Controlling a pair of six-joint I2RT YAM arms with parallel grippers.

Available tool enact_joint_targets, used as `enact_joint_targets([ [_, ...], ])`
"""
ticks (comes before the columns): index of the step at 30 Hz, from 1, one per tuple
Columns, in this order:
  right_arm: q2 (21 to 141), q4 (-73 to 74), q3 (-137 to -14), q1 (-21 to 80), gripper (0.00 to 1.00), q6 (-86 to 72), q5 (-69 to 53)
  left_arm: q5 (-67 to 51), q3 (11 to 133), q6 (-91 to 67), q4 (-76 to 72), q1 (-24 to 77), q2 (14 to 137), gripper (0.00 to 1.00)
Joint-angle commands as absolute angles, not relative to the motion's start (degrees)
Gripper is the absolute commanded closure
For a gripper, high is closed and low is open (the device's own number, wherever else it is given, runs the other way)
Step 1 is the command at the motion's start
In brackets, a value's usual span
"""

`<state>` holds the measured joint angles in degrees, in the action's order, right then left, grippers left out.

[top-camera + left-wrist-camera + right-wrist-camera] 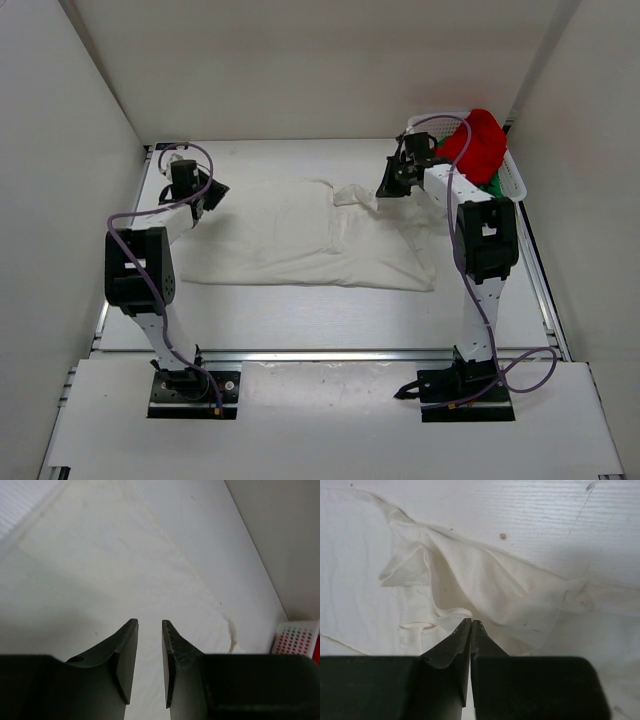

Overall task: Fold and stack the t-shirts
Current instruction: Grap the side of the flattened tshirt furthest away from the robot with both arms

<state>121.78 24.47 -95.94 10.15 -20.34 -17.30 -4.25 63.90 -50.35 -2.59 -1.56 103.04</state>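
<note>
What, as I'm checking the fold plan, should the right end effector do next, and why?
Probably lift slightly to free the cloth for folding: the right end effector looks shut on a rumpled edge of the white t-shirt, which lies spread on the table, not yet folded.

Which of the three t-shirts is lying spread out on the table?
The white t-shirt: it lies spread on the table, while the red t-shirt and the green t-shirt sit bunched in the basket.

Flat shirt (290,235) on table (300,320); basket (516,186) far right, shirt pile (480,140) inside.
</note>
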Motion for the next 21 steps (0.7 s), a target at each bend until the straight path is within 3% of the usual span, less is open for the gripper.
enact_joint_targets([
  [1,118.65,25.57,-100.45,9.58,1.0,-17.94,-14.86,-0.09,70.56,-46.59,2.52,-3.6,105.81,0.63],
  [17,136.92,46.83,-138.05,9.85,1.0,-11.95,-9.58,10.72,111.67,-33.76,24.68,-4.49,133.48,0.52],
  [21,138.0,47.73,-140.02,10.11,1.0,-10.81,-10.02,11.42,123.9,-33.05,30.84,-4.4,139.91,0.51],
])
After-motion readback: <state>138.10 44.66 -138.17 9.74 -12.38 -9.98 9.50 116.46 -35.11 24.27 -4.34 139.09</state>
